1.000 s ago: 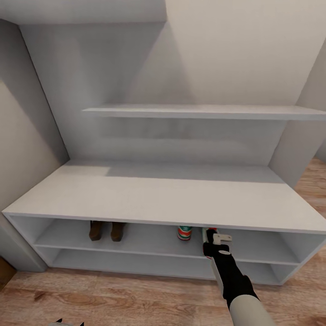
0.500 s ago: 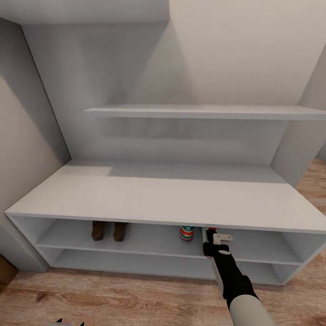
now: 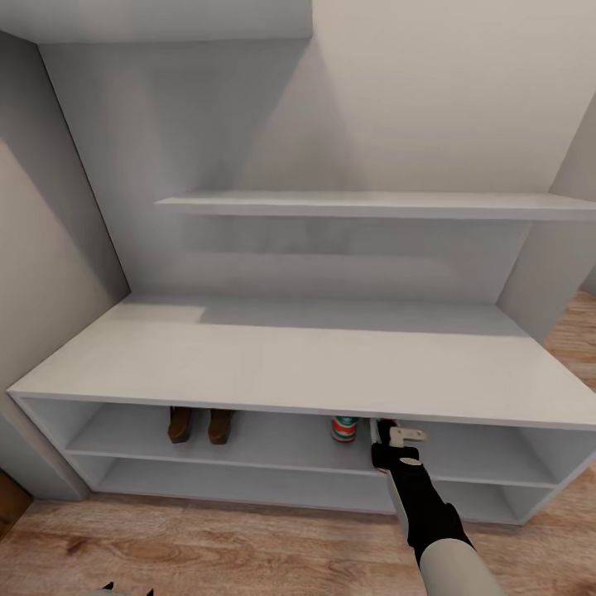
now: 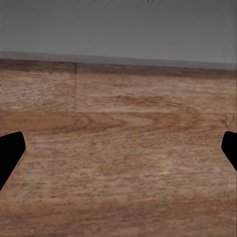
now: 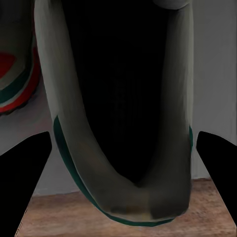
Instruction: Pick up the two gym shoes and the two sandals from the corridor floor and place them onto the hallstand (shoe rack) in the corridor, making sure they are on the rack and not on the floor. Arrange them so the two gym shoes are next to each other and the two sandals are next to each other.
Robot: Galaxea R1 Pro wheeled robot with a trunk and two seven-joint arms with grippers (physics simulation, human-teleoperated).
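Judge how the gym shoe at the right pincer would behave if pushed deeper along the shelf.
The gym shoe would probably slide, not roll, on its flat sole. Its open collar looks soft, so it may flex. Nudged sideways, it could bump the other gym shoe.

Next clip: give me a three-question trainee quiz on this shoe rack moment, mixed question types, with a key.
1. True or false: both sandals stand on the upper open shelf of the hallstand.
2. Multiple choice: the right gripper is at (a) the corridor floor, (b) the upper open shelf, beside the shelved gym shoe, (c) the floating shelf.
3. Short answer: what lies between the fingers in the right wrist view?

Key
1. True.
2. b.
3. The second gym shoe, seen into its dark opening; the fingers stand apart on either side of it.
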